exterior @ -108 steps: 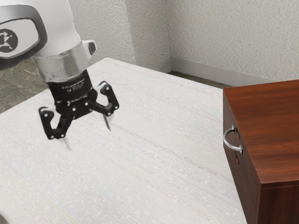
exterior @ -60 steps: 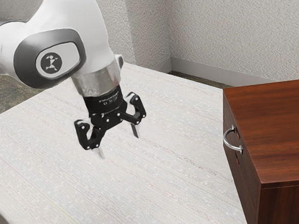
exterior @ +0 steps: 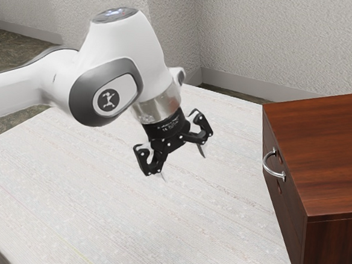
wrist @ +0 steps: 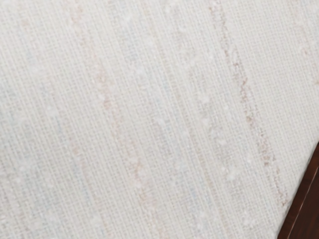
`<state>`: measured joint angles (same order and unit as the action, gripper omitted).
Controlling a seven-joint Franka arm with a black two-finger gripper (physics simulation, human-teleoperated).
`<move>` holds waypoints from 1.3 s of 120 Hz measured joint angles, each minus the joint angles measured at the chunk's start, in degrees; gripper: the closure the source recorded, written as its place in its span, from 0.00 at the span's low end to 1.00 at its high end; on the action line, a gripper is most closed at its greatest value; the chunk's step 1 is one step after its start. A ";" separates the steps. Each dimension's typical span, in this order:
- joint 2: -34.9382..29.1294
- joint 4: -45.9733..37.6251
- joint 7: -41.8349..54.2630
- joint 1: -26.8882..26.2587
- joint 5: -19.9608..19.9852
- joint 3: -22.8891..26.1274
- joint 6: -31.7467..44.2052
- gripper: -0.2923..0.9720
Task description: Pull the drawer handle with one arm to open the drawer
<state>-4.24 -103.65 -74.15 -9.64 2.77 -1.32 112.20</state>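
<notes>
A dark wooden drawer cabinet (exterior: 326, 148) stands on the table at the exterior view's right. A curved metal handle (exterior: 273, 164) sticks out of its upper drawer front, facing the arm. My gripper (exterior: 182, 162) hangs above the table's middle, well short of the handle, its fingers spread apart with nothing between them. In the wrist view a corner of the cabinet (wrist: 305, 209) shows beyond the pale tabletop.
The pale woven-textured table (exterior: 99, 193) spreads under the arm, with bare surface between gripper and cabinet. Textured walls meet in a corner behind the table, and the floor (exterior: 19, 42) lies at the exterior view's left.
The arm has swung toward the exterior view's right, carrying the open gripper closer to the cabinet. The cabinet and handle have not moved.
</notes>
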 joint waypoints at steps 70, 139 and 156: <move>6.72 3.06 13.04 -2.81 1.74 2.68 10.72 0.23; 11.88 8.79 18.52 0.07 2.07 2.77 13.88 0.23; 9.92 5.83 19.23 -0.17 2.14 2.81 14.14 0.23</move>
<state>5.68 -97.82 -54.92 -9.81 4.91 1.49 126.34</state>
